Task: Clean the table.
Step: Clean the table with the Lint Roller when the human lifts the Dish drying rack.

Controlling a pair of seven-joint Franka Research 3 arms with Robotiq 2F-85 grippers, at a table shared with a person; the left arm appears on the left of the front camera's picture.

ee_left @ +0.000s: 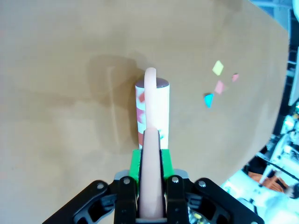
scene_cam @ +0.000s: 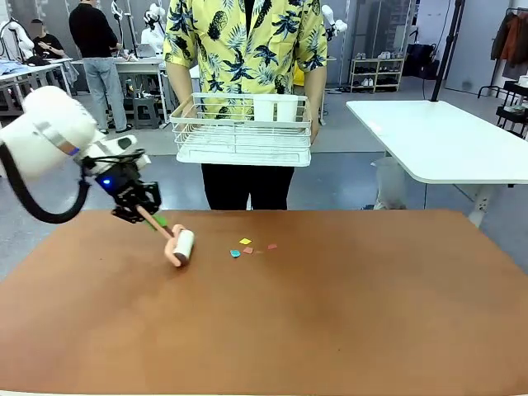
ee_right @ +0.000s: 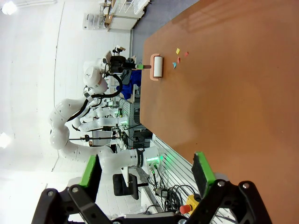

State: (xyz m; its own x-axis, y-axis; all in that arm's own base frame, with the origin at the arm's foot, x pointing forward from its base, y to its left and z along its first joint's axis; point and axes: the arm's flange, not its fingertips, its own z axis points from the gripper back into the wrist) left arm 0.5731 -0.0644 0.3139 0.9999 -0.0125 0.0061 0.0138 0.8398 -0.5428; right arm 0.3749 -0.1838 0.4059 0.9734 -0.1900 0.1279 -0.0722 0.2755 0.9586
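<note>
Two grippers and one table (scene_cam: 346, 322) are entered as follows.

Left gripper (ee_left: 151, 158): clamped tight on the pink handle of a lint roller (ee_left: 152, 107), the handle being pinched between the green pads. The roller's white drum is set just ahead of the fingertips and is rested on the table, which is spread directly beneath this gripper.

Four paper scraps are found on the tabletop past the drum and off to one side, apart from it: yellow scrap (scene_cam: 245, 242), teal scrap (scene_cam: 235, 253), pink scrap (scene_cam: 247, 250), red scrap (scene_cam: 271, 246).

Right gripper (ee_right: 145, 161): fingers are held wide apart with nothing between them, and the table is seen stretching ahead of it.

Beyond the table's far edge, a white wire rack (scene_cam: 243, 140) with two white cups (scene_cam: 275, 108) is held by a person (scene_cam: 245, 41).
</note>
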